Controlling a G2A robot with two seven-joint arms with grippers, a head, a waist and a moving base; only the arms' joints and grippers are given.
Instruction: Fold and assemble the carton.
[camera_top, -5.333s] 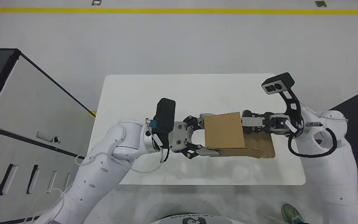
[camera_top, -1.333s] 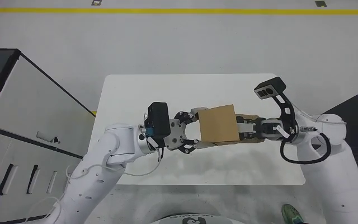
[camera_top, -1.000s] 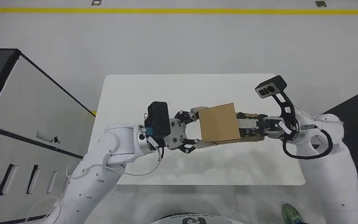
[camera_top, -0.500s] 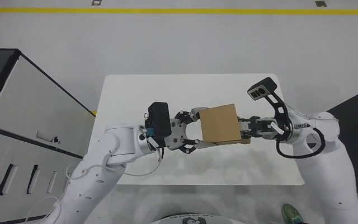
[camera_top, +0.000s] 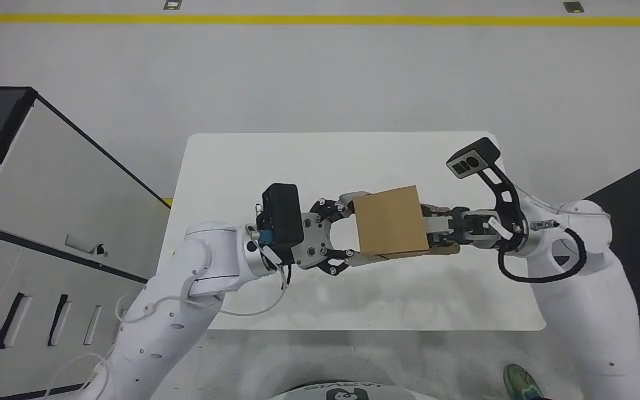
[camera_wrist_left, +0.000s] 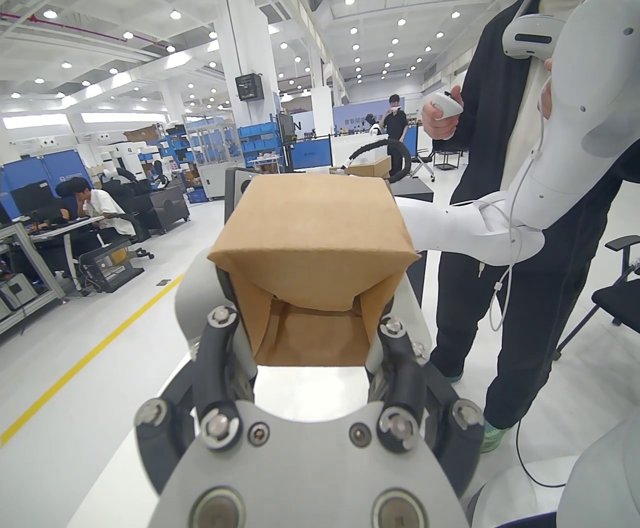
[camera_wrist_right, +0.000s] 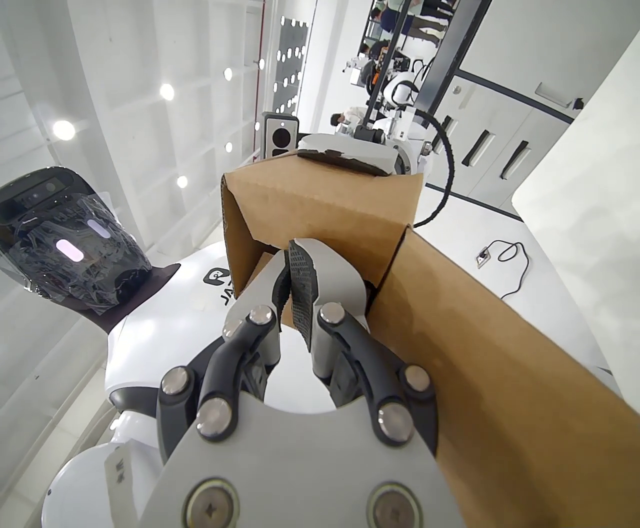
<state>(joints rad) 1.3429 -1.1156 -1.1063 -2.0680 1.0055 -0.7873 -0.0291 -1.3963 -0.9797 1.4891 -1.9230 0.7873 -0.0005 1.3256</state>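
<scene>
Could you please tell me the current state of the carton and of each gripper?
Brown cardboard carton: opened into a box shape, held between both grippers over the white table; end flaps not closed.
Left gripper: shut on the carton's sides.
Right gripper: fingers shut, tips at the carton's open end.

Carton (camera_top: 390, 222): matt brown corrugated cardboard. Tabletop (camera_top: 250, 170): smooth matt white. Right end effector (camera_wrist_right: 292, 272) pads (camera_wrist_right: 302, 285): textured black rubber.
</scene>
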